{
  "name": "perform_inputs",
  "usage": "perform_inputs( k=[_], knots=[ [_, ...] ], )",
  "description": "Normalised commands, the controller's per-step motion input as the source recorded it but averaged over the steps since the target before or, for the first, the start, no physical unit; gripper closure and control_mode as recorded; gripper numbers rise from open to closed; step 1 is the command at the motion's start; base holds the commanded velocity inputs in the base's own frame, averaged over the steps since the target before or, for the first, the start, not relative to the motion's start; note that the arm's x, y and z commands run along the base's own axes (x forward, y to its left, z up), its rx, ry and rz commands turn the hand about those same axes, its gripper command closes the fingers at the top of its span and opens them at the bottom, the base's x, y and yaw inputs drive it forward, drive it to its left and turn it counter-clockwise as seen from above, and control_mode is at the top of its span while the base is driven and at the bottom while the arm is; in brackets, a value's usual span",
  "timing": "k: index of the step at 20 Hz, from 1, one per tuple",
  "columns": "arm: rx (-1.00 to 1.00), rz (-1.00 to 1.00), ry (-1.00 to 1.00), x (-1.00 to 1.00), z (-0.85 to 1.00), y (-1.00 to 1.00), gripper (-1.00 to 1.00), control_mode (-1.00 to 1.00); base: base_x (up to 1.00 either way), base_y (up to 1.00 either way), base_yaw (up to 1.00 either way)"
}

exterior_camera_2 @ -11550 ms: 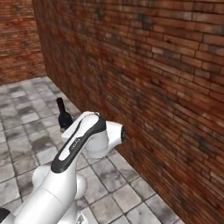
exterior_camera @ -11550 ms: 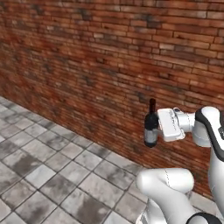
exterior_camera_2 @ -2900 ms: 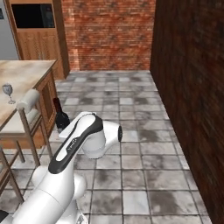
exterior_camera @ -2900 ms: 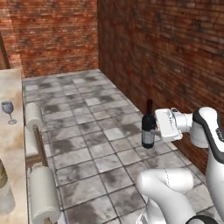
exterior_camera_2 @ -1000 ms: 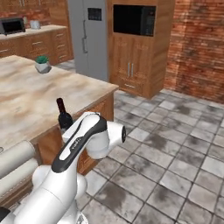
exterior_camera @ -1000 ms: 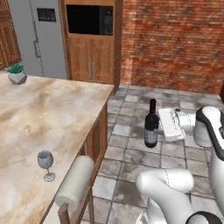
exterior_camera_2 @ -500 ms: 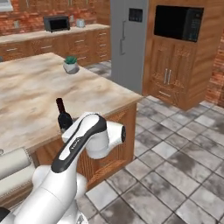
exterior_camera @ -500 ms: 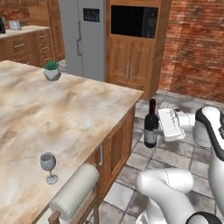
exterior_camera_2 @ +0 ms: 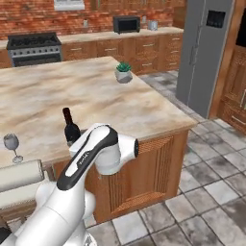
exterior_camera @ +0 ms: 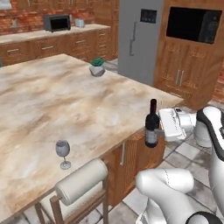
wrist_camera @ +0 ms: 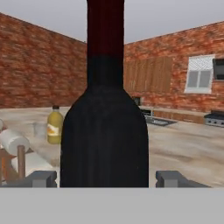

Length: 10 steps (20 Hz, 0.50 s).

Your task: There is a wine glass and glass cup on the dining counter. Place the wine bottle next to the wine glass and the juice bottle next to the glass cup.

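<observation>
Left base view: the wine bottle (exterior_camera: 152, 125) is held upright, neck up, in the gripper (exterior_camera: 158, 129), whose jaws are clamped on its lower body, just off the dining counter (exterior_camera: 52, 105) corner. Glass is judged stiff, smooth, breakable and fairly heavy; a low, wide-body hold suits it. The wine glass (exterior_camera: 63, 153) is seen well apart.

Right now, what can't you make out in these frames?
- Wine bottle lower body: right base view, covered by the arm's white link.
- Finger contact on the bottle: left base view, hidden behind the bottle; hand view shows a finger on each side of it, contact unclear.
- Juice bottle label: hand view, too small to read.
- Wine glass contents: too small to tell.
</observation>
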Motion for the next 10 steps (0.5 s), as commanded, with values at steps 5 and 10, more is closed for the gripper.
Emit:
perform_inputs(
  k=[5, 10],
  knots=[
    [0.0, 0.0, 0.0, 0.0, 0.0, 0.0, 1.0, 1.0, 0.35, -0.24, 0.53],
    [0.0, 0.0, 0.0, 0.0, 0.0, 0.0, 1.0, 1.0, 0.32, -0.35, 0.42]
  ],
)
